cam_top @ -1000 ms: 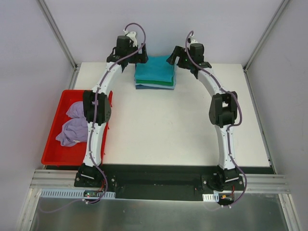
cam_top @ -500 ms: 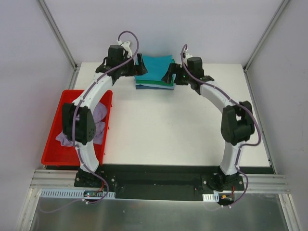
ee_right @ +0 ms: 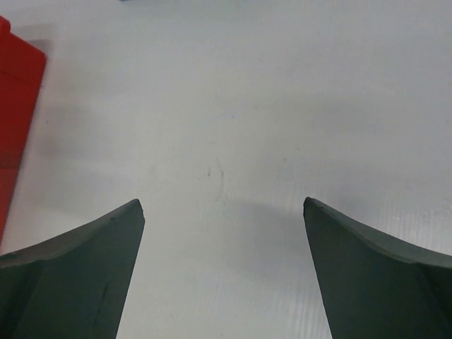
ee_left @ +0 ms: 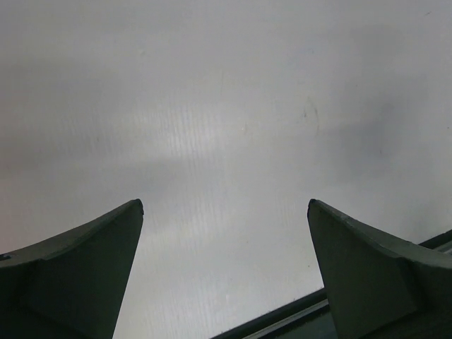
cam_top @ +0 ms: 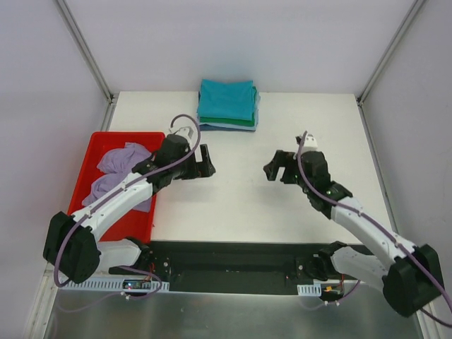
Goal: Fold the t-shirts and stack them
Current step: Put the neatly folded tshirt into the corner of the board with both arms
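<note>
A stack of folded t-shirts (cam_top: 227,104) lies at the back middle of the table, a teal one on top, with green and blue edges showing below. A crumpled lavender t-shirt (cam_top: 113,174) lies in the red tray (cam_top: 83,226) at the left. My left gripper (cam_top: 207,162) is open and empty over the bare table, just right of the tray; the left wrist view shows only table between its fingers (ee_left: 78,275). My right gripper (cam_top: 274,168) is open and empty over the table's middle right, with only table between its fingers (ee_right: 374,275).
The white table (cam_top: 247,201) has a black rail along its near edge. The red tray's corner shows at the left of the right wrist view (ee_right: 18,106). Grey walls with metal posts close in the back and sides.
Both arms have pulled back from the stack at the table's back to the middle of the table. The stack now stands uncovered with the teal shirt on top.
</note>
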